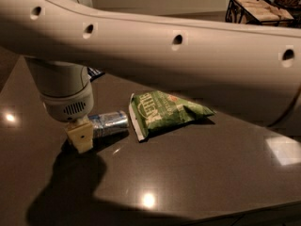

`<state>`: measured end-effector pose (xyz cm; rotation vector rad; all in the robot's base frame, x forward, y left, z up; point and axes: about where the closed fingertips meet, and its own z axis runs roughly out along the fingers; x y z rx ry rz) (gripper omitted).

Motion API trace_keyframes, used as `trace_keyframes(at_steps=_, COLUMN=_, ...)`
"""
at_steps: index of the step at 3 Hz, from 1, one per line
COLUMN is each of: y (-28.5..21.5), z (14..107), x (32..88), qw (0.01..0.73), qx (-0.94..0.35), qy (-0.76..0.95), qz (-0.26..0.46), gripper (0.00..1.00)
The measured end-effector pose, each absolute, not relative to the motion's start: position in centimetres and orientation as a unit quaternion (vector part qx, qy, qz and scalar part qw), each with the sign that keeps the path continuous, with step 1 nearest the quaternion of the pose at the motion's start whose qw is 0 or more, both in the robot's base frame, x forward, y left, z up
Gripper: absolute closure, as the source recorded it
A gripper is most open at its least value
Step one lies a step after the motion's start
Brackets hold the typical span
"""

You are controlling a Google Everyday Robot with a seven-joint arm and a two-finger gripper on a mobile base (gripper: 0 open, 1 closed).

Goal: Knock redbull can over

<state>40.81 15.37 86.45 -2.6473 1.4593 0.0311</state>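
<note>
1. Camera view, nearest first: the big white arm link [197,65] crosses the whole upper half of the frame and hides a lot of the dark table [202,173].
2. The gripper [80,138] sits at lower left under the round wrist housing [66,95], low over the table. One cream tip shows; how wide it's set, cannot tell.
3. The redbull can [109,124] is just right of the gripper, left of centre, lying flat on the table. Its near end looks to be touching the gripper or tucked behind it; can't separate the two.
4. Can's long axis runs roughly left-right across the frame, right end slightly higher in the picture. Left end points at the gripper, right end at the green bag [164,112]. Which end is the top, can't tell.
5. My read: the can is down, so the knock looks done. The step in hand is clearing out.
6. To do that well, lift straight up off the can. A sideways drag would roll it or shove it into the bag just beside its right end.
7. Farther back: a dark-blue packet [96,73] peeks out behind the wrist, and a wire basket [256,11] sits at far upper right. Both are well apart from the can.
</note>
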Motion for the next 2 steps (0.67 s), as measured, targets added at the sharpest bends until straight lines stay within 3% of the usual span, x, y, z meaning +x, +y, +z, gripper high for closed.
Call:
trace_keyframes(at_steps=1, y=15.59, z=85.82, x=40.28, qw=0.057, qx=-0.876, qy=0.478, qz=0.020, gripper=0.00)
trace_keyframes(at_steps=2, y=15.59, z=85.82, x=40.28, qw=0.057, qx=-0.876, qy=0.478, qz=0.020, gripper=0.00)
